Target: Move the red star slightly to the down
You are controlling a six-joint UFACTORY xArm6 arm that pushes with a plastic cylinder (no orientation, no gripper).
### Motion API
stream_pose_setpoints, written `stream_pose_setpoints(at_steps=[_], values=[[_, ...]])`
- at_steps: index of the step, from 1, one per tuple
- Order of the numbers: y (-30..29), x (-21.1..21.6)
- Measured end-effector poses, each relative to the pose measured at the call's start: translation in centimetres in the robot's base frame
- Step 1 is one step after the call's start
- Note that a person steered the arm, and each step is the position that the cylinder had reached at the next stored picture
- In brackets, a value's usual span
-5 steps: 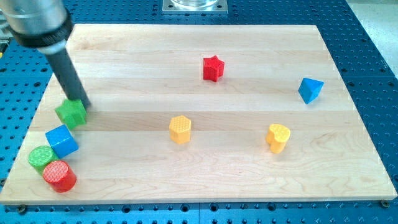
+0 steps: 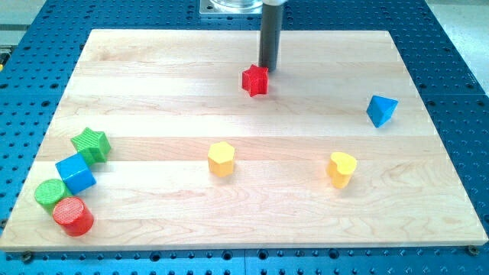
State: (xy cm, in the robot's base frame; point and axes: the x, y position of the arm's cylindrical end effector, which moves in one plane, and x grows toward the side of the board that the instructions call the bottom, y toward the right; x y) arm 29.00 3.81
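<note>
The red star [image 2: 255, 80] sits on the wooden board [image 2: 153, 92] a little above the middle, toward the view's top. My tip [image 2: 267, 69] is at the star's upper right edge, touching or nearly touching it. The dark rod rises straight up from there to the view's top edge.
A blue triangle-like block [image 2: 380, 110] is at the right. A yellow hexagon [image 2: 221, 159] and a yellow heart [image 2: 341, 168] lie below the middle. At lower left are a green star [image 2: 92, 144], a blue cube [image 2: 76, 173], a green cylinder [image 2: 50, 194] and a red cylinder [image 2: 72, 215].
The rod moved from the green star at the left to the red star's upper right. The red star has shifted slightly left. The green star now looks turned.
</note>
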Motion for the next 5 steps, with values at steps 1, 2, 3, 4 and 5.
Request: stream_pose_setpoints(at_steps=[1, 2, 3, 4, 5], values=[[2.3, 1.7], [2.1, 2.4], [-1.1, 1.9], [-0.4, 4.5], [-0.1, 6.2]])
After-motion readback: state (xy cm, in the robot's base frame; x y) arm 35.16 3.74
